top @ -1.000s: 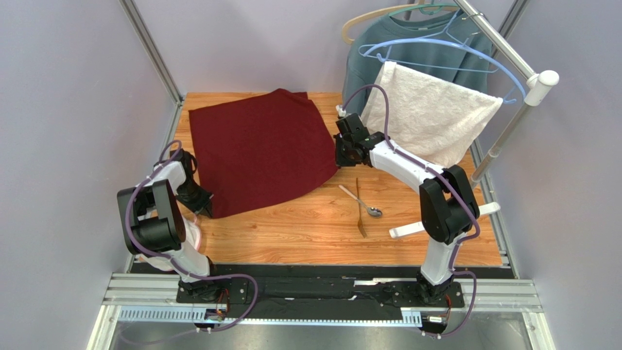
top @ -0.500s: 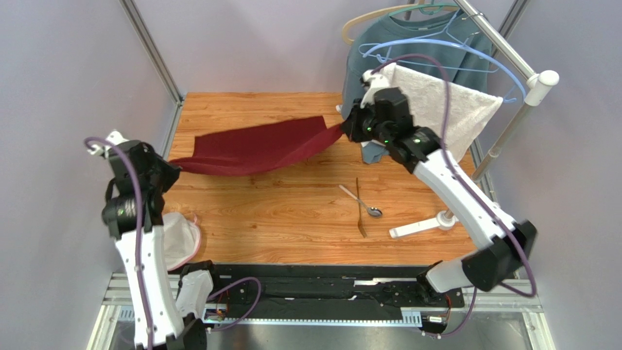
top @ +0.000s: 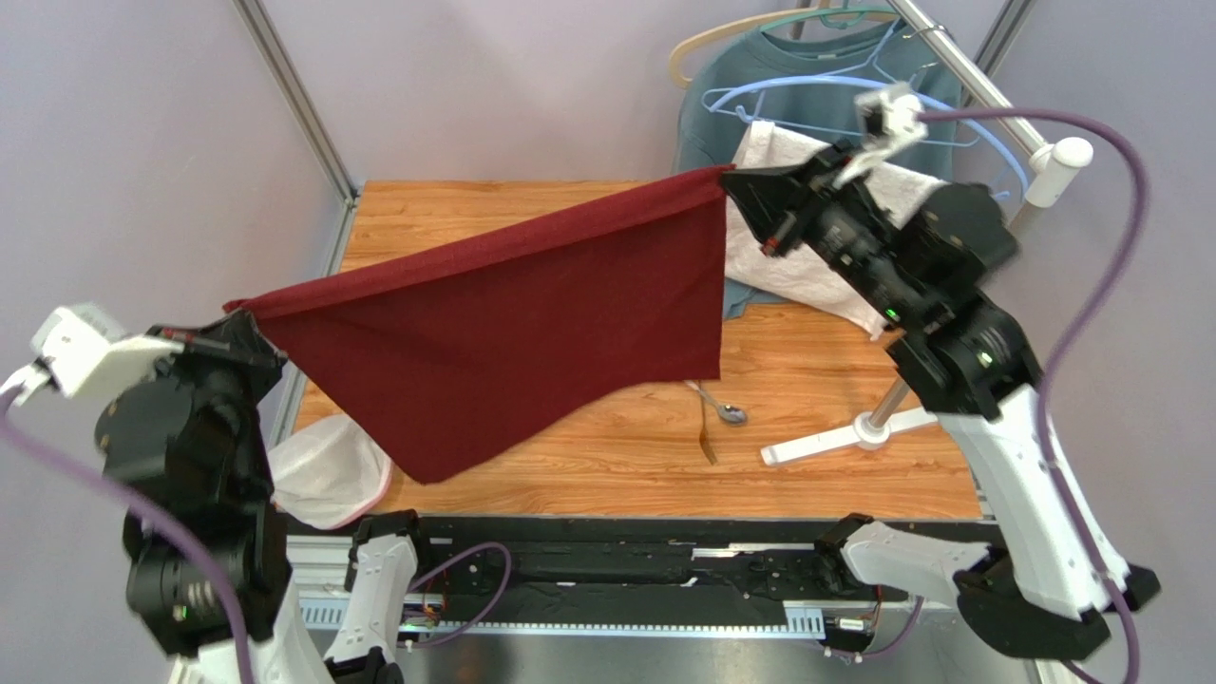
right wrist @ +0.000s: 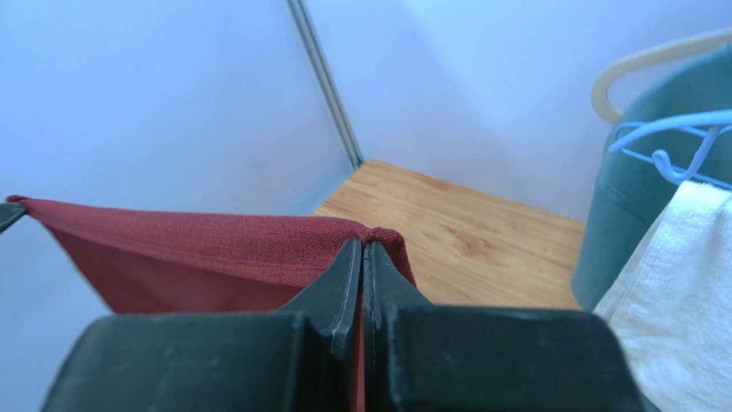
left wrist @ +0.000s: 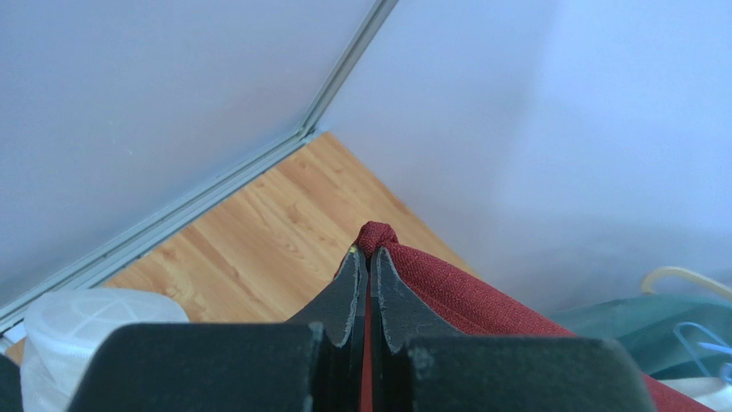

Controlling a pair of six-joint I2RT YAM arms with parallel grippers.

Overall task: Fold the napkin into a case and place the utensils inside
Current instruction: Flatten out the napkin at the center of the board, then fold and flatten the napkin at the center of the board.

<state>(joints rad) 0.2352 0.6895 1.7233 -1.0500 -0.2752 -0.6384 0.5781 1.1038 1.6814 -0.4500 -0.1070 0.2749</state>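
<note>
Slippage is your main worry: the napkin hangs in the air above the counter, stretched by two corners only. Your left fingers are pressed together on one corner, with just a small nub of cloth poking past the tips. Your right fingers pinch the other top corner the same way. Pull the two grips farther apart and either thin bite could let go, dropping the cloth in a heap on the counter. Watch the loose lower edge too. From above it hangs just beside the spoon and fork lying on the counter, so a low sweep could drag the utensils toward the counter's near edge. Your right fingers also sit close to the white towel at the counter's far right side, and a snag there would spoil the lay-down.
</note>
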